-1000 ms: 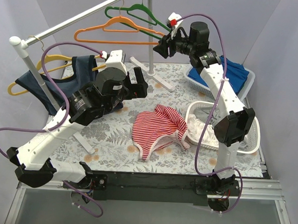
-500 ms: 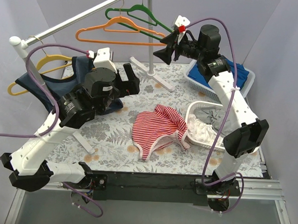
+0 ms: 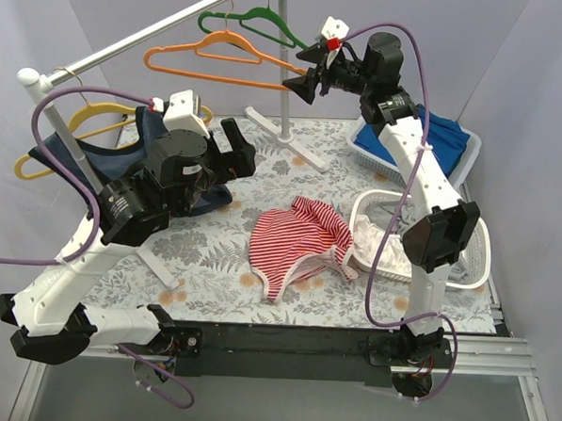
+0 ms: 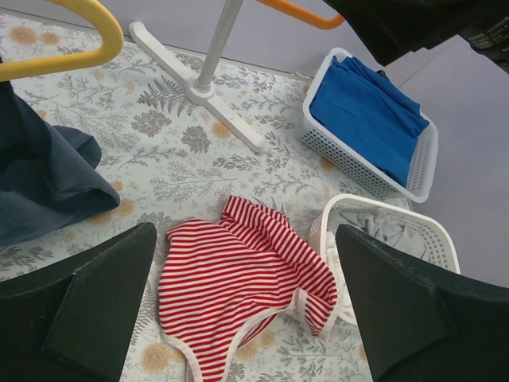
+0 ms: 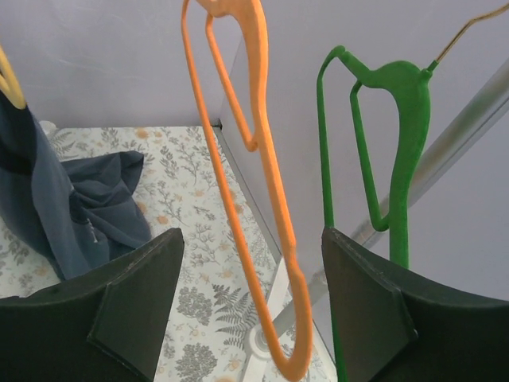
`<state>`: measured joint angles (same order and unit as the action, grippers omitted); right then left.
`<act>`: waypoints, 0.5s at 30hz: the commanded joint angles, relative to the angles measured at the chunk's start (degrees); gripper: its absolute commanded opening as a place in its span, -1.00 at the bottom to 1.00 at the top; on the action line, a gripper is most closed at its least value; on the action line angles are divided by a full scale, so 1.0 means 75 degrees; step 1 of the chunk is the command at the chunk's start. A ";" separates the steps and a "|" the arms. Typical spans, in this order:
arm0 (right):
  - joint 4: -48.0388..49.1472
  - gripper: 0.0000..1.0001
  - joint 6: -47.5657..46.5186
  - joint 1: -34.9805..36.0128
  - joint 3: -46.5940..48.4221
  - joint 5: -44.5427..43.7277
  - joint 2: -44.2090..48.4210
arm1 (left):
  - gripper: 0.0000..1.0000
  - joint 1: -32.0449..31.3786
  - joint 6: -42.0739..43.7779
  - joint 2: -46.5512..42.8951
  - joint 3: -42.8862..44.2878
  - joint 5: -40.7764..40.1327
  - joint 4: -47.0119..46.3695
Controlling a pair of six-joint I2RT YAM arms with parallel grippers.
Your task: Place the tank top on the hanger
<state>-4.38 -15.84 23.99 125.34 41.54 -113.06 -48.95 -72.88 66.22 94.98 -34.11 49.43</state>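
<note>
The red-and-white striped tank top [image 3: 298, 238] lies crumpled on the floral table, also in the left wrist view [image 4: 238, 286]. The orange hanger [image 3: 214, 56] hangs from the rail. My right gripper [image 3: 301, 82] is open, raised at the hanger's right end. In the right wrist view the hanger's lower arm [image 5: 238, 215] runs down between the open jaws of my right gripper [image 5: 253, 239] without being touched. My left gripper [image 3: 239, 152] is open and empty, held above the table left of the tank top; in its wrist view [image 4: 245, 239] the top lies below the spread jaws.
A green hanger [image 3: 253, 22] hangs behind the orange one, close to my right finger [image 5: 398, 119]. A yellow hanger [image 3: 78, 124] carries a dark navy top at left. The rack post [image 3: 287, 98] stands at the back. A blue-cloth basket [image 3: 445, 134] and a white basket [image 3: 477, 249] sit at right.
My right gripper has shifted a little up, onto the orange hanger's right end. My left arm has drawn back to the left. The tank top has not moved.
</note>
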 commanded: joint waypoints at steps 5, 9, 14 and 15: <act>0.0514 0.60 -0.0373 -0.0034 0.0761 -0.0160 -0.0442 | 0.96 0.0034 0.0249 0.0030 0.0016 -0.0304 0.0089; 0.0737 0.63 -0.0396 -0.0034 0.0772 -0.0230 -0.0629 | 0.96 0.0046 0.0401 0.0101 0.0004 -0.0327 -0.0028; 0.0713 0.62 -0.0327 -0.0034 0.0563 -0.0172 -0.0770 | 0.96 0.0093 0.0518 0.0194 0.0016 -0.0292 -0.0145; 0.0713 0.62 -0.0315 -0.0046 0.0504 -0.0160 -0.0758 | 0.96 0.0093 0.0530 0.0206 0.0027 -0.0292 -0.0180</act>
<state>-1.87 -18.24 23.97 128.51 40.25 -118.34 -48.77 -70.59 67.68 94.98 -35.18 49.15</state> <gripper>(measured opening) 0.816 0.981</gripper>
